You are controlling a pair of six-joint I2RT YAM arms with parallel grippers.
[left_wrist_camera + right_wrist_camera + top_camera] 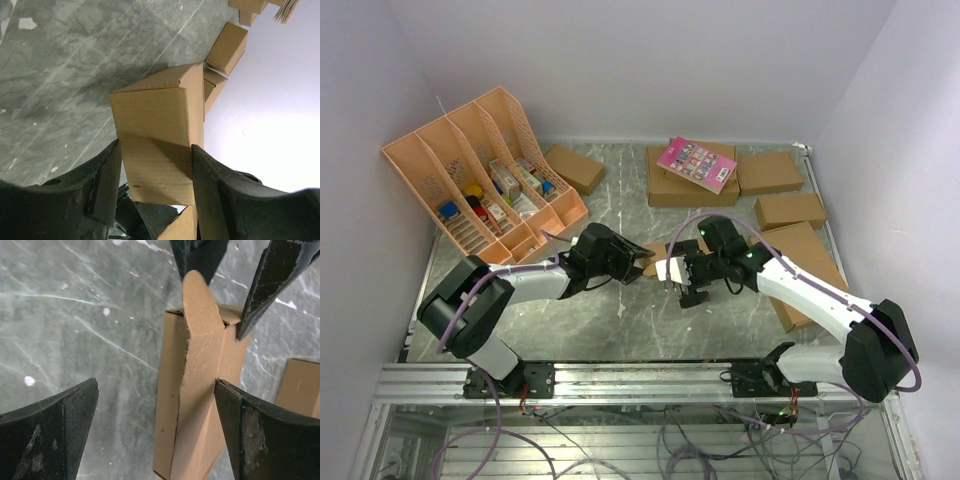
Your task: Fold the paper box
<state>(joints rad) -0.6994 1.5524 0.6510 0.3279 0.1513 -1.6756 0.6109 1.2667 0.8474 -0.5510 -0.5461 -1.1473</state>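
Now L claw (155, 157) clamps paper box (156, 107)

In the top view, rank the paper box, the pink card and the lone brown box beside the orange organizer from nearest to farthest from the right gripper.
From the right gripper:
1. paper box, right at it, just to its left.
2. pink card, straight behind it, at the back of the table.
3. lone brown box, back left, beside the orange organizer.
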